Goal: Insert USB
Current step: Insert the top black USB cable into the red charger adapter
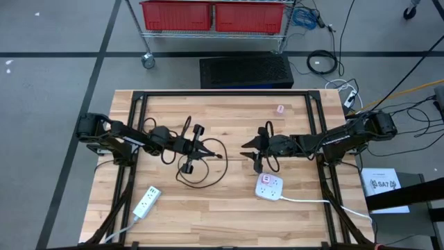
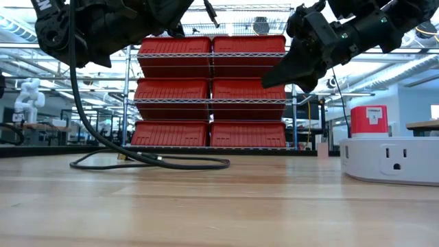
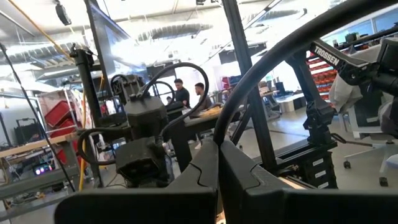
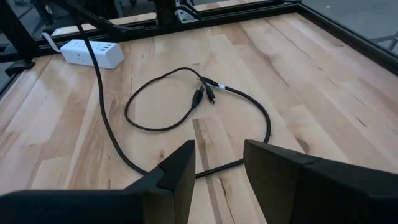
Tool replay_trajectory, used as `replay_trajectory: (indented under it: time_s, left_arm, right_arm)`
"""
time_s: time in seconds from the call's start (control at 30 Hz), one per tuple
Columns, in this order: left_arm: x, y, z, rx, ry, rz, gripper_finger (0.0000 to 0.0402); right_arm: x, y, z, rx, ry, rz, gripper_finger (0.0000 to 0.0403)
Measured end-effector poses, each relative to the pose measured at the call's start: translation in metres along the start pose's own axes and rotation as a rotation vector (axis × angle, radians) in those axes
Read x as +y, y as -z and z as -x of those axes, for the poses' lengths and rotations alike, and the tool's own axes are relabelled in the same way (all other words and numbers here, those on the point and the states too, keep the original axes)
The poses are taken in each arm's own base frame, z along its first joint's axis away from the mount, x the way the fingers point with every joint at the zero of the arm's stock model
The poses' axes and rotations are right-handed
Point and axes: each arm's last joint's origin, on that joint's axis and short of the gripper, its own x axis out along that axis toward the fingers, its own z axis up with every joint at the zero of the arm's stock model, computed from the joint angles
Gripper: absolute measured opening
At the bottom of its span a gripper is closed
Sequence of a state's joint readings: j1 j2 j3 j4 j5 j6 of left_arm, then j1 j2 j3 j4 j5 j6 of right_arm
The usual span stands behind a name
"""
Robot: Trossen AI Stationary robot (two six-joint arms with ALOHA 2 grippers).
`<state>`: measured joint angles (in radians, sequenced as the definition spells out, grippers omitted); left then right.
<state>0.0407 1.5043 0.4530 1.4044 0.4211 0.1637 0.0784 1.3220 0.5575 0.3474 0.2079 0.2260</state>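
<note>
A black cable (image 1: 198, 172) lies in loose loops on the wooden table's middle, its plug ends (image 4: 205, 93) resting flat inside the loop. One stretch rises from the table to my left gripper (image 1: 202, 144), which is shut on it above the loops. My right gripper (image 1: 248, 153) hovers open to the right of the loops, slanting down toward them, with nothing between its fingers (image 4: 180, 168). A white power strip (image 1: 269, 186) carrying a red block (image 2: 369, 120) lies just nearer than the right gripper. My left gripper pinches the black cable (image 3: 221, 130) between its two shut fingers (image 3: 205, 174), well above the table. The gripper points toward the table's right, slightly upward. The cable arcs away past the fingertips, and its other stretch (image 2: 75, 89) hangs slack down to the loops on the table (image 2: 151, 162).
A second white power strip (image 1: 146, 203) lies at the near left with its cord. A small pink item (image 1: 280, 109) sits at the far right. A black frame (image 1: 222, 95) rims the table. Red bins (image 2: 209, 89) on a rack stand beyond the far edge.
</note>
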Motion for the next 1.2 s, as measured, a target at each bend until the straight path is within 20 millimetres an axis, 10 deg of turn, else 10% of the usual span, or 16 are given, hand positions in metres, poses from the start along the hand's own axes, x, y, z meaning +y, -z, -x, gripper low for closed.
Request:
replay_trajectory:
  time_s: [0.53, 1.2]
  left_arm:
    - [0.006, 0.008, 0.002, 0.086, -0.088, 0.022, 0.0001]
    - [0.023, 0.028, 0.014, 0.312, -0.328, 0.033, 0.0001]
  right_arm:
    - [0.002, -0.019, 0.008, -0.064, -0.012, 0.117, 0.0130]
    - [-0.047, -0.022, -0.006, -0.059, 0.167, 0.041, 0.0198]
